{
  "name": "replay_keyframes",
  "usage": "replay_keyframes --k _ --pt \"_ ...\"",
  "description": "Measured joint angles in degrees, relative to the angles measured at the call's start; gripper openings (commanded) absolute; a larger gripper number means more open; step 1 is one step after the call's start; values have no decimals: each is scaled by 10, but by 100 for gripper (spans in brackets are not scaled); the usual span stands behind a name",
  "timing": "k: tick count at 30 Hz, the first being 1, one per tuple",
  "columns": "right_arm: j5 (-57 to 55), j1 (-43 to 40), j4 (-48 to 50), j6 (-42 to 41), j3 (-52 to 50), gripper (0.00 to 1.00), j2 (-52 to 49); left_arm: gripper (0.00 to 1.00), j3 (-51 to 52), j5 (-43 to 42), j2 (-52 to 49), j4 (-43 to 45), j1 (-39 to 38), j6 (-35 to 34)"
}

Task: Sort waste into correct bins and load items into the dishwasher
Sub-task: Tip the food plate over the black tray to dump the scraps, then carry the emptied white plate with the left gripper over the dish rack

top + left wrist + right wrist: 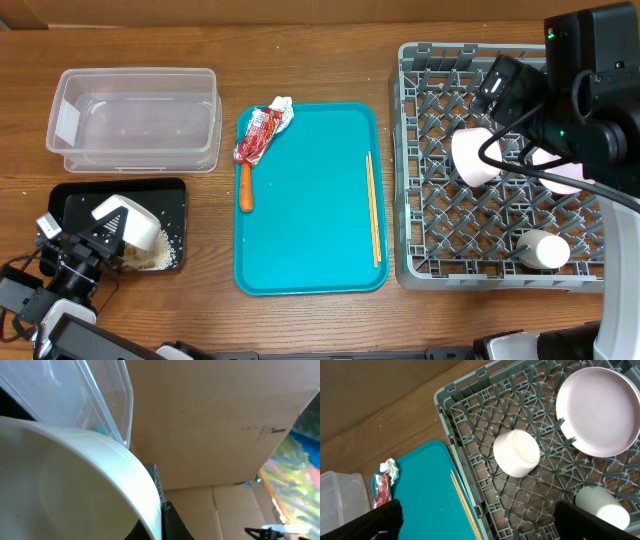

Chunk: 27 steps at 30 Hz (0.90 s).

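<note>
My left gripper (pixel 103 235) is shut on the rim of a small white bowl (pixel 127 221), which is tipped over the black tray (pixel 175 190). Beige food scraps (pixel 155 257) lie in that tray. The bowl (pixel 75 485) fills the lower left of the left wrist view, with one finger (pixel 172 525) against its rim. The red wrapper (pixel 257 137), white napkin (pixel 283 105) and orange stick (pixel 246 189) lie on the teal tray (pixel 310 230). In the grey dish rack (pixel 420 260) are a second bowl (pixel 474 156), the pale plate (pixel 597 410) and a cup (pixel 545 249). My right gripper (pixel 505 88) hangs open above the rack, holding nothing.
The clear tub (pixel 130 115) stands behind the black tray, with nothing showing inside it. Wooden chopsticks (pixel 372 208) lie along the teal tray's right side. My right arm covers part of the plate from overhead. A cardboard wall stands beyond the table.
</note>
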State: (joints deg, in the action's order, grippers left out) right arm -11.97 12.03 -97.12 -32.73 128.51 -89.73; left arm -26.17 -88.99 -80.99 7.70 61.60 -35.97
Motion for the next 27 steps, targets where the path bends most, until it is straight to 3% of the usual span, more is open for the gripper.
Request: replay_keyframes --k 4,7,12,18,27 --pt "1 0 0 0 0 100 0 4 0 0 28 66 -22 -40" --pt "2 0 0 0 0 100 0 4 -9 0 82 182 -66 -96" --pt "2 0 0 0 0 100 0 4 -67 15 134 402 -191 -248" --pt "0 -13 8 0 0 100 0 4 -127 75 124 425 -398 -345" --pt "5 -77 17 -1 0 100 0 4 -258 153 -51 425 -698 -355"
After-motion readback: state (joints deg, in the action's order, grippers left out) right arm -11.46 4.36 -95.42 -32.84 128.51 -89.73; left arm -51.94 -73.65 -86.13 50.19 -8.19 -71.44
